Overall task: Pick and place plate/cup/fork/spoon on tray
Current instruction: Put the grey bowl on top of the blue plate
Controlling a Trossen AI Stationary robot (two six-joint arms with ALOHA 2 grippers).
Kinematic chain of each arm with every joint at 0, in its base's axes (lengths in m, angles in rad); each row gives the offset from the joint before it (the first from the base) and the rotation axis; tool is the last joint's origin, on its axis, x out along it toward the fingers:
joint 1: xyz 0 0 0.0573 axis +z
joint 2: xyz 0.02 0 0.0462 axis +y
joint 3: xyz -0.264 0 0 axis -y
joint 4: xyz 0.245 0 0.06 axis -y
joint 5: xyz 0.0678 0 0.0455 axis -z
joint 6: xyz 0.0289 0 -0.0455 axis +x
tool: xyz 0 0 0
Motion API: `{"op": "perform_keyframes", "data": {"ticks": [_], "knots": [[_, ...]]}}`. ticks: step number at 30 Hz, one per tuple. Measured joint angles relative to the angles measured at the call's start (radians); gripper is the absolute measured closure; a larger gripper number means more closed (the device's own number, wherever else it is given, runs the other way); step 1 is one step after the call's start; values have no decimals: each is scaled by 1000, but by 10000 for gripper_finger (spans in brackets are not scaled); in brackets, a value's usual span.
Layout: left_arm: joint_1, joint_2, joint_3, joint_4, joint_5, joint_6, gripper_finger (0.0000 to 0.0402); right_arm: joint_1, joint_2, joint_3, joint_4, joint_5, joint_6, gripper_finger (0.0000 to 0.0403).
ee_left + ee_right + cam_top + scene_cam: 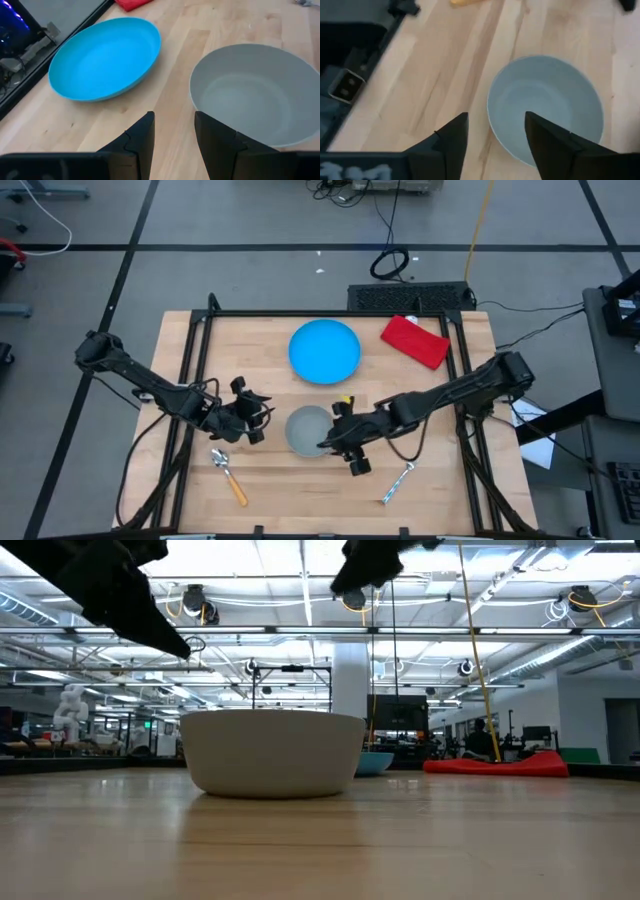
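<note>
As both grippers flank it: cup (308, 430), right gripper (340, 442) at three o'clock, open, empty; straddle rim squarely before closing.

We see the cup (308, 430) mid-table (440, 480), with the plate (325, 351) behind it and a cloth (415, 341) right of the plate. The spoon (229, 474) lies front-left of the cup, the fork (397, 483) front-right. The left gripper (252, 418) sits just left of the cup, the right gripper (338, 442) at its right rim.
</note>
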Motion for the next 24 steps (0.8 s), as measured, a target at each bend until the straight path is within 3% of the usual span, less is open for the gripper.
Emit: {"op": "perform_keyframes", "data": {"ticks": [6,10,24], "knots": [[0,-11,0,-3,0,11,257,0,72,0,34,-22,-33,157],[2,-11,0,-2,-1,22,257,-1,119,0,70,-22,-48,139],[2,-11,0,2,-3,34,257,-15,215,-2,93,-51,-146,195]]}}
